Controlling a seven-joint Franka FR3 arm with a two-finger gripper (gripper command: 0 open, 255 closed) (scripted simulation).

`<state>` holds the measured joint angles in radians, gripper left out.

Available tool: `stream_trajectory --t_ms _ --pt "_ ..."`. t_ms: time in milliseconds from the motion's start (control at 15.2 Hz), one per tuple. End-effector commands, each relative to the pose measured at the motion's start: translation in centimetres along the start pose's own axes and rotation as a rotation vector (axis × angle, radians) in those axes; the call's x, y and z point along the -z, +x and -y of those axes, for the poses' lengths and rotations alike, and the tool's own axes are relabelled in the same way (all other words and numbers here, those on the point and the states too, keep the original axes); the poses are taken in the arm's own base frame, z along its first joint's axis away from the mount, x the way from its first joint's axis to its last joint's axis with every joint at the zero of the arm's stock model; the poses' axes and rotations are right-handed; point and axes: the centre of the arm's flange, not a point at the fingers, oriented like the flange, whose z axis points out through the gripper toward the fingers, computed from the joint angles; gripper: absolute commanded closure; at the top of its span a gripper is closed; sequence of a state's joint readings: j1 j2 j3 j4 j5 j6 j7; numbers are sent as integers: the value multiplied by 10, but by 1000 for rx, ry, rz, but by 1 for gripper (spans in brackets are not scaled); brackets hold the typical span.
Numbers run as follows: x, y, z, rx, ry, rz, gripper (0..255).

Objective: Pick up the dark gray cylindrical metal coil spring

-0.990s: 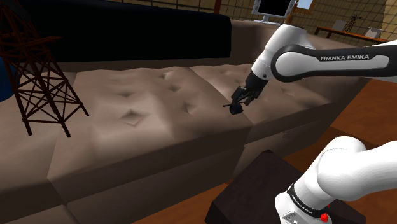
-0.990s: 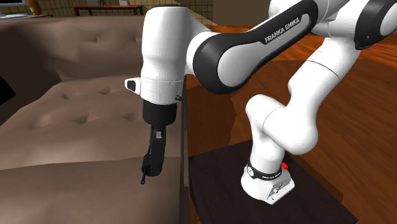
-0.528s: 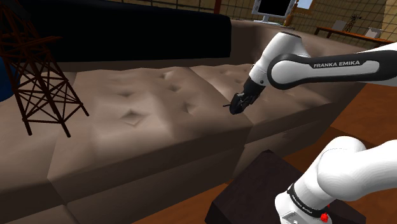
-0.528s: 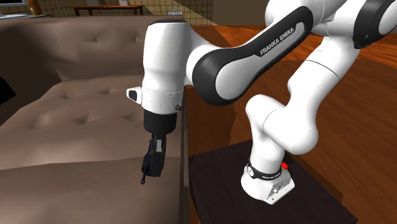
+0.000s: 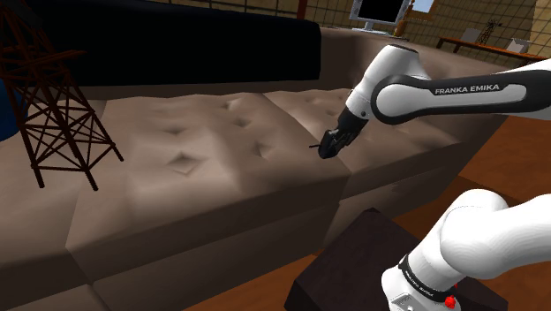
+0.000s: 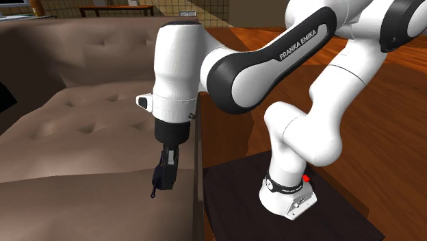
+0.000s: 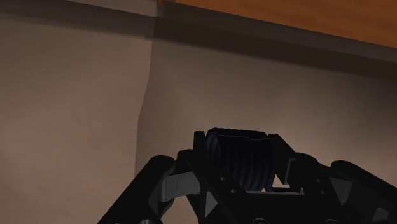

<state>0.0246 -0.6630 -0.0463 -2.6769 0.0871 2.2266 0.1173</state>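
**Sofa** (image 5: 203,177): a broad tufted seat, beige-brown, spreading under the claw and far beyond it. In the wrist view a seam between two cushions runs up and down to the left of the fingers.

**Arm** (image 5: 441,88): white, rising from the stand (image 5: 353,265), a dark box on the wooden floor to the right of the claw, and bending down over the seat's front part.

**Tower** (image 5: 53,106): a dark lattice frame standing on the sofa, well apart from the claw at the far end of the seat.

**Claw** (image 5: 329,146): black, pointing down, hanging close above the cushion. From where I stand, I judge that it is not pressing into it.

**Spring** (image 7: 236,159): a dark ribbed coil lying crosswise between the fingers, which are clamped on it. In both outside views a thin wire end juts from the claw's tip.

**Step in hand:** the grasp looks made, and what remains is the lift, so the task seems near its end.

**Next move:** it calls for a straight rise away from the cushion with a firm grip. A round coil could roll or slip from between the fingers if tilted.

**Containers:** none stands near the claw. The sofa bears the tower, and a table in the background bears things too.
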Motion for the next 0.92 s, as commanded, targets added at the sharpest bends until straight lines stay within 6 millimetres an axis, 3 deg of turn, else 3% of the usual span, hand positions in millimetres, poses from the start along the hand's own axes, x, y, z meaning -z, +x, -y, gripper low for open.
stream_trajectory --t_ms 0,858 --pt "0 0 0 0 0 0 255" --pt "67 13 9 0 0 0 255"
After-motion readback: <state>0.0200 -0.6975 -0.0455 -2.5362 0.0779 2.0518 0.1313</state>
